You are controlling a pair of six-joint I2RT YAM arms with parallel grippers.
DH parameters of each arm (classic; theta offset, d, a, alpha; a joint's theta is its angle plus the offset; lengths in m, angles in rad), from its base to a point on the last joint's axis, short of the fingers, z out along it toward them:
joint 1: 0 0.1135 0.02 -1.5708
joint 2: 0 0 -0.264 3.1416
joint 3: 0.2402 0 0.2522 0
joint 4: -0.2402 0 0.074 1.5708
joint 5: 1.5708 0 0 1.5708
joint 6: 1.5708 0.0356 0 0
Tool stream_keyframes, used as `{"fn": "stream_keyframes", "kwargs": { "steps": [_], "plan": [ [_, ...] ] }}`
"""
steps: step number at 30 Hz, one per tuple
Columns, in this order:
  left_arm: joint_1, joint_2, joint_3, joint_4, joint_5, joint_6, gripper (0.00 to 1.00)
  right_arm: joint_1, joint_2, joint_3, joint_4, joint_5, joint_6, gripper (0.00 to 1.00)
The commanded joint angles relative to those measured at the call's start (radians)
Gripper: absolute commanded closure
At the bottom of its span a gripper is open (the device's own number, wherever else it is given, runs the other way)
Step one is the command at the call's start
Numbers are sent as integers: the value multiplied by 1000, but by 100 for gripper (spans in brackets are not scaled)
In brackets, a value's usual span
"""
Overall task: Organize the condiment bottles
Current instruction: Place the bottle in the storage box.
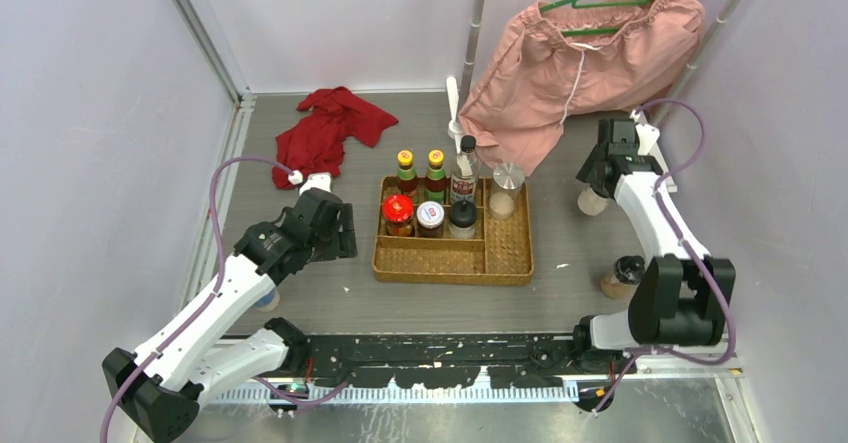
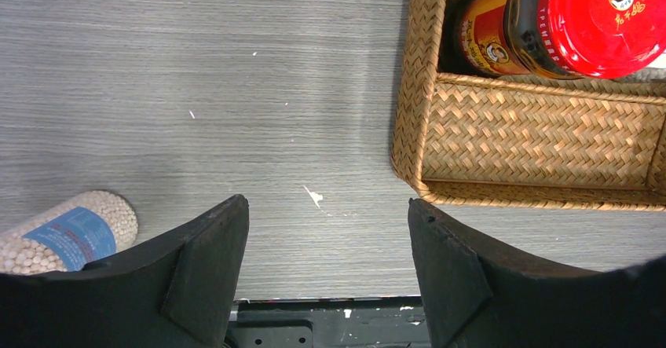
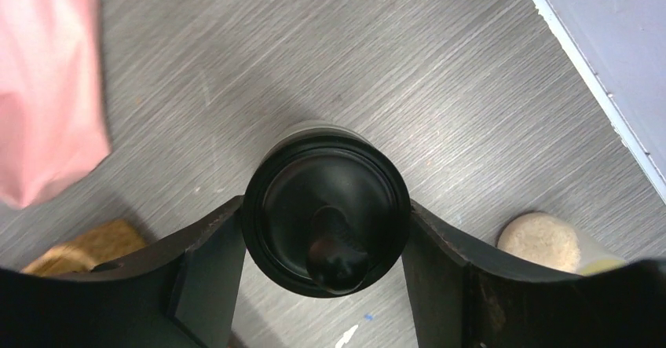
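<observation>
Right gripper [image 3: 324,224] is clamping the black-lidded jar [image 3: 326,199] squarely between its fingers [image 3: 208,273], gripping at the lid (smooth, rigid, probably light, so it could be slipping); left gripper [image 2: 323,221] is hovering wide open, holding nothing.

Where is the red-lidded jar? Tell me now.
In the top view, the red-lidded jar stands at the tray's left edge, beside the white-lidded jar and in front of a yellow-capped bottle.

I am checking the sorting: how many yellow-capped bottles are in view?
2. One yellow-capped bottle stands at the back left of the wicker tray; the other is just right of it, beside the tall black-capped bottle. Others may be hidden.
</observation>
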Motion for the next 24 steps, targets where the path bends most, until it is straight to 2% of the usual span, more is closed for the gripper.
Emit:
{"fn": "stream_keyframes", "kwargs": {
  "steps": [1, 4, 14, 24],
  "plan": [
    [4, -4, 25, 17, -35, 5, 25, 21, -136, 37, -65, -80, -2, 46],
    [4, 0, 30, 7, -58, 4, 25, 55, -193, 51, -133, -116, -6, 46],
    [18, -6, 37, -21, -82, -11, 25, 417, -390, 144, -366, -51, 38, 47],
    [22, -4, 49, -39, -94, -21, 25, 716, -426, 224, -459, 30, 125, 48]
  ]
}}
